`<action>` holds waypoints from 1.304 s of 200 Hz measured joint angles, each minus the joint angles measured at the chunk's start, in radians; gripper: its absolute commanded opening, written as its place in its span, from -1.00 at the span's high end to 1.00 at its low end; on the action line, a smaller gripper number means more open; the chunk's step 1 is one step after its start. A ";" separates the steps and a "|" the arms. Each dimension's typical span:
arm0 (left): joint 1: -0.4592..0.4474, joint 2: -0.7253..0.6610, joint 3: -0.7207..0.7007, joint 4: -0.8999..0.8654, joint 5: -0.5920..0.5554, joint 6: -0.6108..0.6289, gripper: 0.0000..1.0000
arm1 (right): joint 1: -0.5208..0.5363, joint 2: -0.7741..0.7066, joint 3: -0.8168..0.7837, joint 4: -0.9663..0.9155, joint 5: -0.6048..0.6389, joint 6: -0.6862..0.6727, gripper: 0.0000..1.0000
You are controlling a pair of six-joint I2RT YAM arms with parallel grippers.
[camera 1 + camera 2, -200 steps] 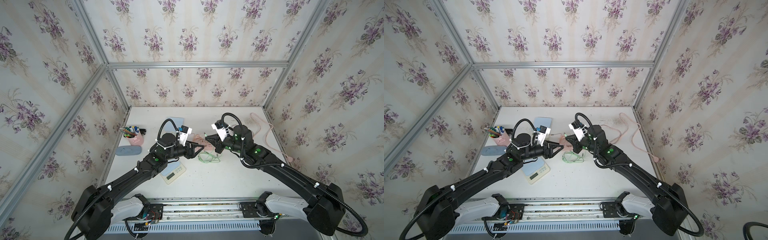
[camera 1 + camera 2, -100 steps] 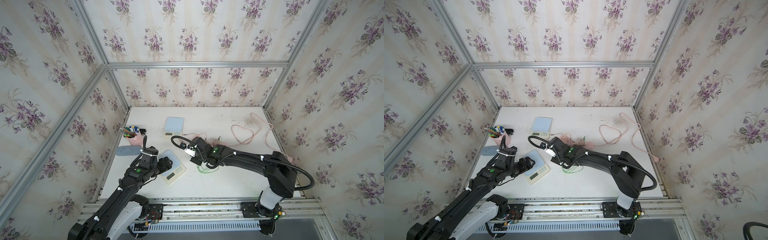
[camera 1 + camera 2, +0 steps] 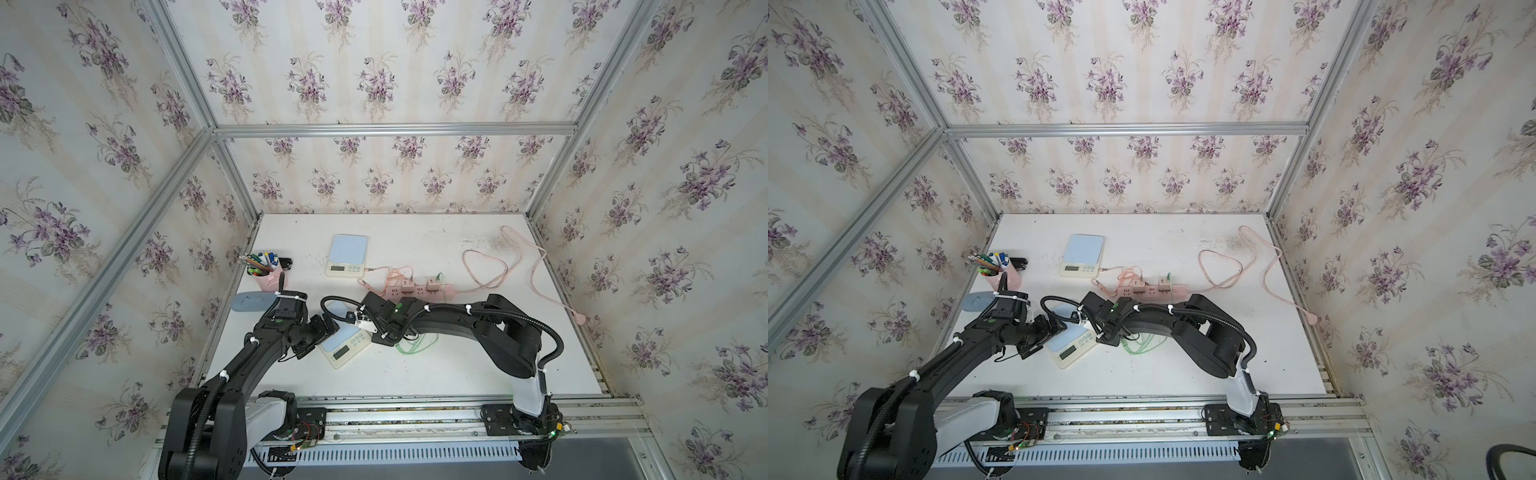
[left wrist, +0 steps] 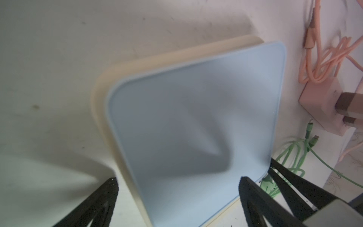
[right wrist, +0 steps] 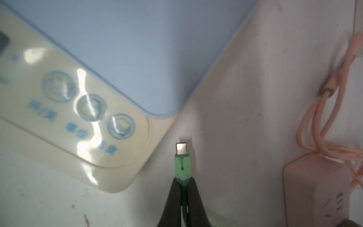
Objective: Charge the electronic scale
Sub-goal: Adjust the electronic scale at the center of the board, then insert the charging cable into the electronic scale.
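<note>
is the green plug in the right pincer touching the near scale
Apart. In the right wrist view, bare table shows between the green plug and the near scale's cream edge; the right pincer is shut on the plug.

Top views high, looking down; wrist views close, both sharing scale [image 4: 196,127].

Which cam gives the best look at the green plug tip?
Right wrist: green plug, pinched in the right gripper, shows sharp, metal tip clear of the scale. In both top views only its cable loops show under the arm; left wrist, loops too.
</note>
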 measured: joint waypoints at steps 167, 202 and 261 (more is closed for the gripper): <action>-0.018 -0.008 0.001 -0.027 -0.026 0.084 -0.59 | 0.042 -0.240 -0.306 0.121 -0.224 0.291 1.00; -0.064 -0.020 -0.020 -0.027 0.005 0.064 -0.59 | 0.039 -0.181 -0.266 0.135 -0.221 0.278 1.00; -0.072 -0.035 -0.040 -0.009 0.017 0.058 -0.59 | 0.049 -0.216 -0.281 0.136 -0.221 0.260 1.00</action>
